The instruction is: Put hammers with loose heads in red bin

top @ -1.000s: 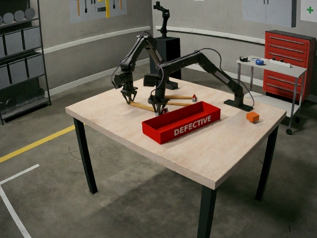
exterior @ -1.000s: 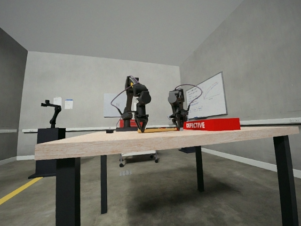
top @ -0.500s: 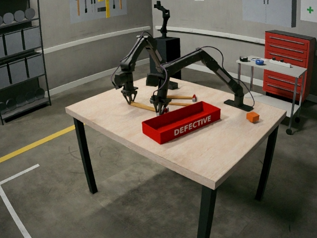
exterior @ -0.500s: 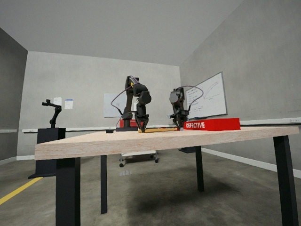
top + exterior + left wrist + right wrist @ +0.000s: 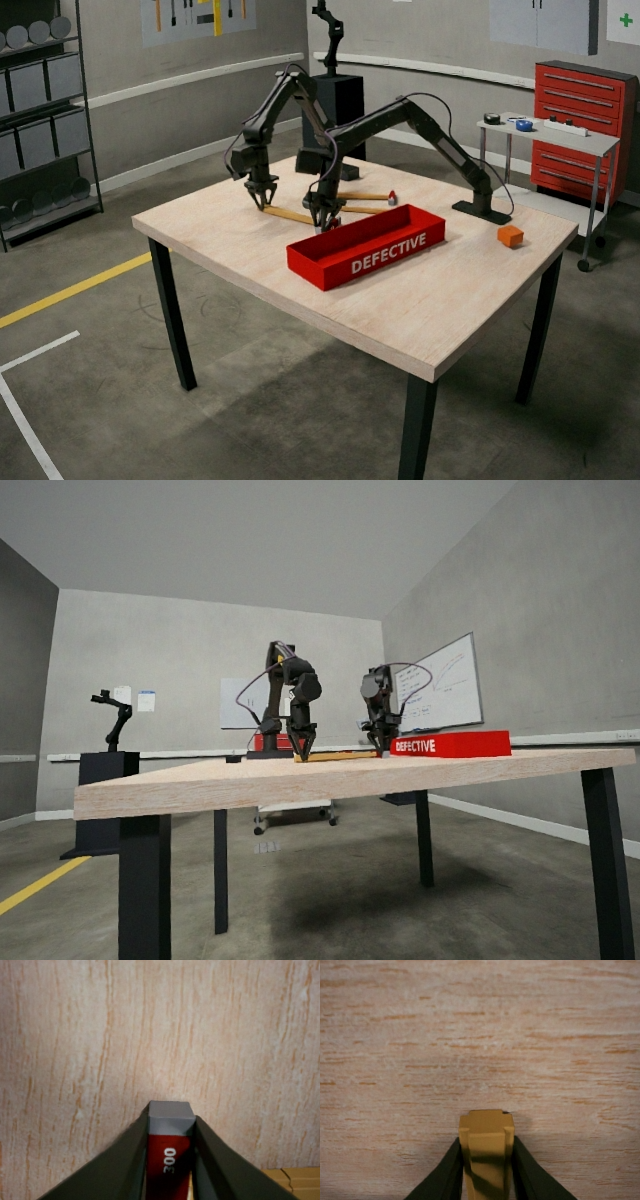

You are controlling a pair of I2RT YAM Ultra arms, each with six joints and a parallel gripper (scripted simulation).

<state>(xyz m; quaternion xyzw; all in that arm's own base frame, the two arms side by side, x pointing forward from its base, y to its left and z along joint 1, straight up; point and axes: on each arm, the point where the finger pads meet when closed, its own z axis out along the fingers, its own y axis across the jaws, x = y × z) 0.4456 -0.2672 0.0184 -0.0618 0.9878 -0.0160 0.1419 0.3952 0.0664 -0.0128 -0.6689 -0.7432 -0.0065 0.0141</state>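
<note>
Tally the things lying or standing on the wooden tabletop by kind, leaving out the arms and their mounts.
Hammers: 3
Red bin: 1
Orange block: 1
Total: 5

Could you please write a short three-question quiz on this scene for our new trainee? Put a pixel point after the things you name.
1. Multiple choice: Which part of the hammer [image 5: 289, 213] [image 5: 336, 756] [image 5: 170, 1180] [image 5: 487, 1165] is between the fingers of the left gripper [image 5: 323, 229] [image 5: 382, 753] [image 5: 170, 1123]?
A) The free end of its handle
B) Its head
C) The middle of its handle

2. True or false: The orange block [image 5: 510, 236] stands outside the red bin [image 5: 310, 267] [image 5: 465, 744].

3. Fill in the blank: The white number on the head held by the left gripper is ____.

Key: 1. B; 2. True; 3. 300
</note>
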